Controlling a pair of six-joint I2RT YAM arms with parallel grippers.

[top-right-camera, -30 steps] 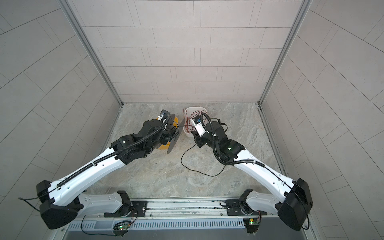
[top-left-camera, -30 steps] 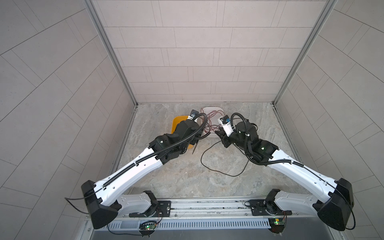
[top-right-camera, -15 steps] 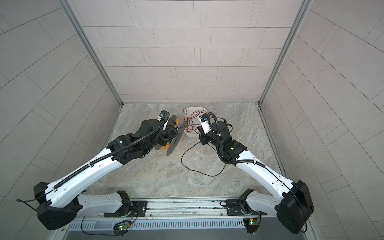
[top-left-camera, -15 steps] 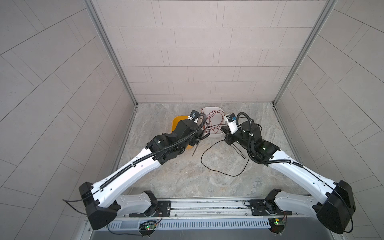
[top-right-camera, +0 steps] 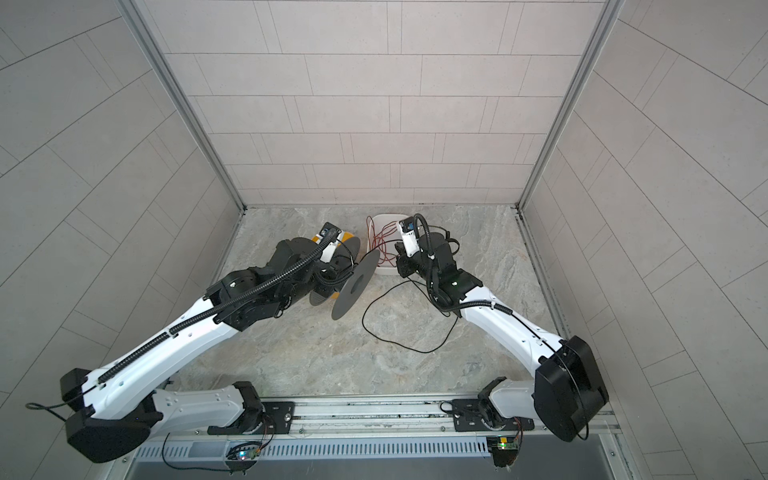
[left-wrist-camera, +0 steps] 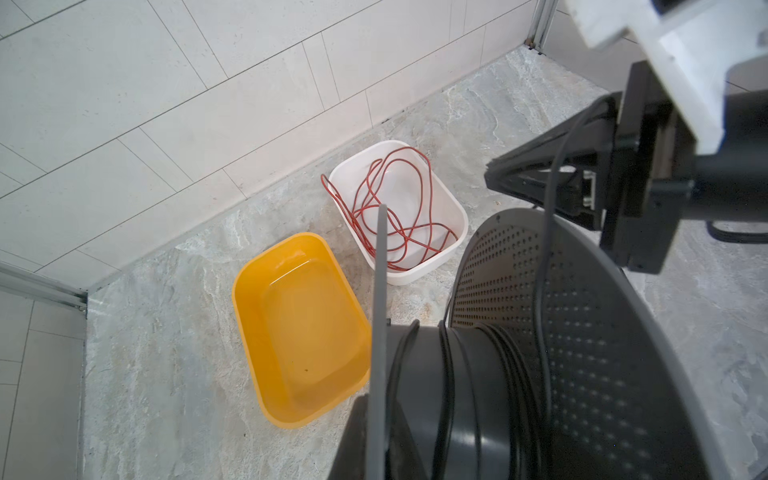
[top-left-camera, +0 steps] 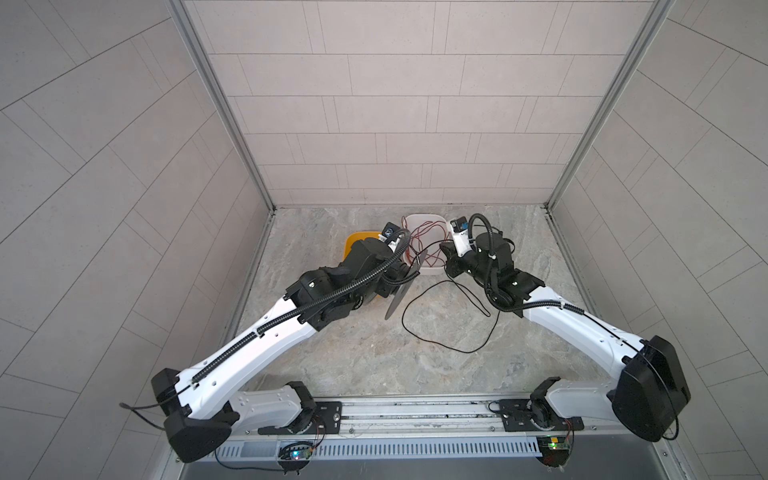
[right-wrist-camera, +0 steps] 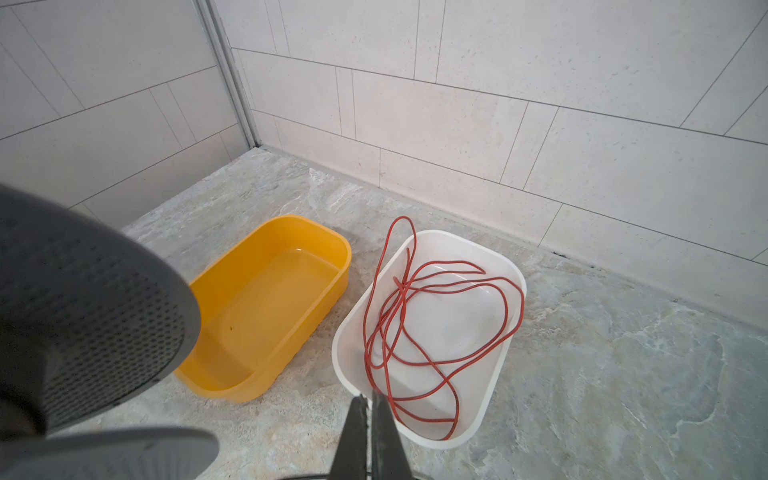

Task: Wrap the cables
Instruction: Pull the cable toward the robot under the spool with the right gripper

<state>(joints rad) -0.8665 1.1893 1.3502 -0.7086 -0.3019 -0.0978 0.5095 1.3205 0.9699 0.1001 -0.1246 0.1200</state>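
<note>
Basically left hand grips the spool tilted mid-frame so cable winds on; right hand, closed just right of it, probably feeds slack.

We extend both arms inward from our bases at the near edge, so the two ends almost meet in the middle. Our left arm stretches long and low with the elbow bent, its wrist turned toward the centre. Its claw is clamped on a grey spool, held tilted in the air. Our right arm folds at the elbow with the wrist raised. Its claw points toward the left one, near it but apart, with its fingers pressed together.
</note>
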